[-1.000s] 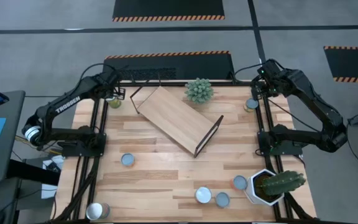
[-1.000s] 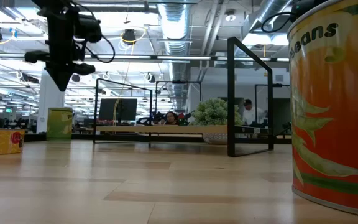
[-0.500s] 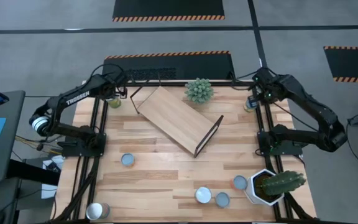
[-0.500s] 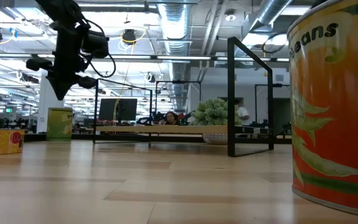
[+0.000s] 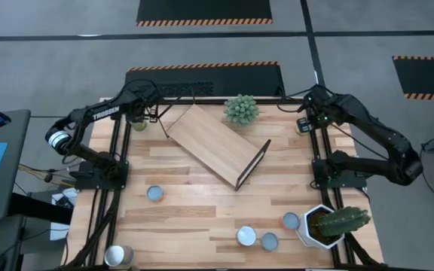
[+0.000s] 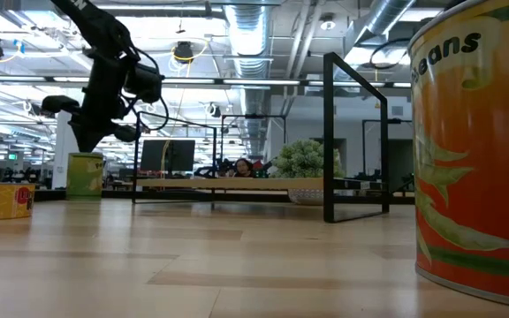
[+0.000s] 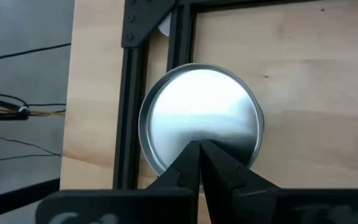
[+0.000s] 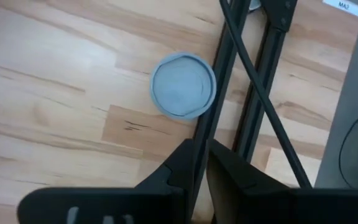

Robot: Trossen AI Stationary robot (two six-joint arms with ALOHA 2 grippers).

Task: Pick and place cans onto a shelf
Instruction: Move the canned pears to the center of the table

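Observation:
My left gripper (image 7: pixel 199 146) is shut and empty, pointing down just above a silvery-topped can (image 7: pixel 201 118) with a green label (image 6: pixel 85 175). The can stands at the table's far left corner (image 5: pixel 136 123). My right gripper (image 8: pixel 201 148) is slightly open and empty above the table's far right edge. It is beside a pale-blue-topped can (image 8: pixel 183 85), which also shows in the high view (image 5: pixel 304 126). The wooden shelf (image 5: pixel 213 144) lies slantwise at the far middle, on its black frame ends. Several more cans stand near the front: (image 5: pixel 155 193), (image 5: pixel 246 235), (image 5: pixel 269 242).
A green plant (image 5: pixel 241 109) stands behind the shelf. A white pot with a cactus (image 5: pixel 330 224) stands at the near right, with a can (image 5: pixel 291 220) beside it. Another can (image 5: pixel 119 255) stands at the near left corner. Black frame rails (image 7: pixel 132 93) run along both table sides.
My left gripper has come down toward the green-labelled can at the far left corner, its arm swinging toward the far edge. My right gripper has moved a little toward the can at the far right. No can has moved.

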